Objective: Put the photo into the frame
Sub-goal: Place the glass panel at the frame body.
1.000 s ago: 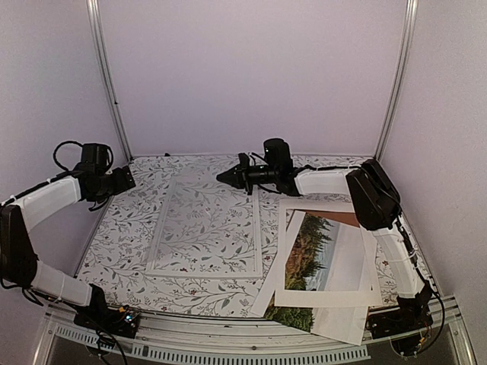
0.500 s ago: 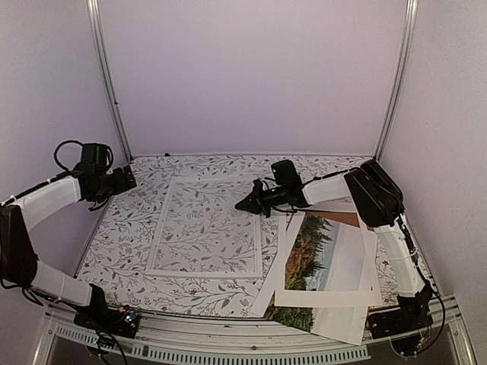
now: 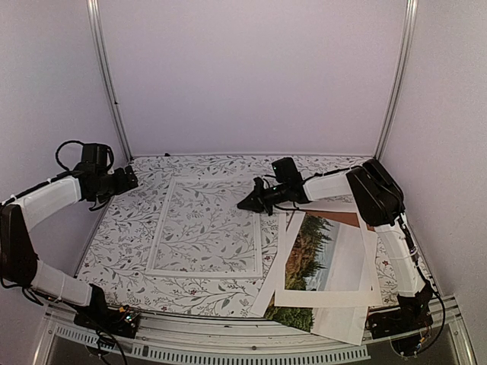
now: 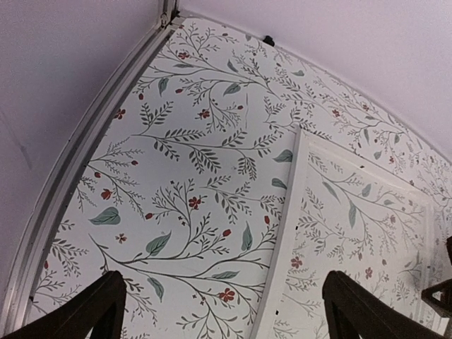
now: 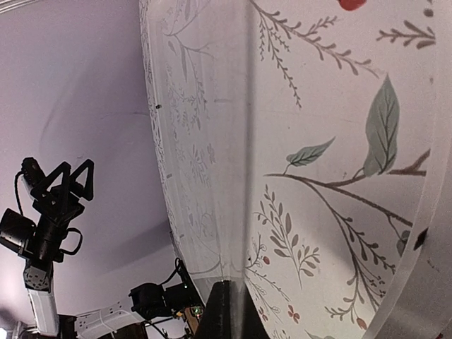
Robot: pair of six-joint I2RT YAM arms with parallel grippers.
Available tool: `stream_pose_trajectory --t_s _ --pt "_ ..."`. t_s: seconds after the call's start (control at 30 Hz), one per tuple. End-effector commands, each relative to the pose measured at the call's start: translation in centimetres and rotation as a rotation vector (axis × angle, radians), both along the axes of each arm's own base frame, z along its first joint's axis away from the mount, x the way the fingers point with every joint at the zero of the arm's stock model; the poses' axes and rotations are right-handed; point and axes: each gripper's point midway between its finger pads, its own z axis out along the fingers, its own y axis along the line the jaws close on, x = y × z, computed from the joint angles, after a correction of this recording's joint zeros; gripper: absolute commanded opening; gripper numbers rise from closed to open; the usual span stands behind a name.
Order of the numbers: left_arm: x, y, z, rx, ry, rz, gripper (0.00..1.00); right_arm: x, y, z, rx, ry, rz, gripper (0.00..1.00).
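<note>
The frame (image 3: 205,228) lies flat at centre-left on the floral table, its narrow white border round a clear pane. The photo (image 3: 316,251) lies to its right, showing through the window of a white mat (image 3: 358,293). My right gripper (image 3: 247,204) is shut and sits low at the far part of the frame's right rail. In the right wrist view its tip (image 5: 227,311) is a single dark wedge. A thin grey line rises from it, beside the frame border (image 5: 424,212). My left gripper (image 3: 131,179) is open and empty (image 4: 219,311), above the table left of the frame's rail (image 4: 282,233).
A brown backing board (image 3: 346,219) pokes out from under the mat at the right. White sheets overlap towards the near table edge (image 3: 342,327). Metal posts (image 3: 106,84) stand at the back corners. The left arm (image 5: 49,212) shows in the right wrist view.
My right gripper has moved down and to the right, from over the frame's far edge to its right rail, and then stayed there. The left arm has hardly moved.
</note>
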Motion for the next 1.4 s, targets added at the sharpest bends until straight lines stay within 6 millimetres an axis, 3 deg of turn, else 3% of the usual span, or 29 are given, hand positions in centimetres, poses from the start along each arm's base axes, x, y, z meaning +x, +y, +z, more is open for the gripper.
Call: stream_pose_trajectory --t_s 0.0,1.37 --pt "0.27 -0.46 0.02 0.006 -0.008 -0.026 1.00 0.53 0.44 1.32 0.019 -0.040 0.035 0.00" --pt "0.32 -0.96 -0.32 0.013 0.003 -0.042 1.00 1.41 0.93 1.20 0.007 -0.060 0.035 0.00"
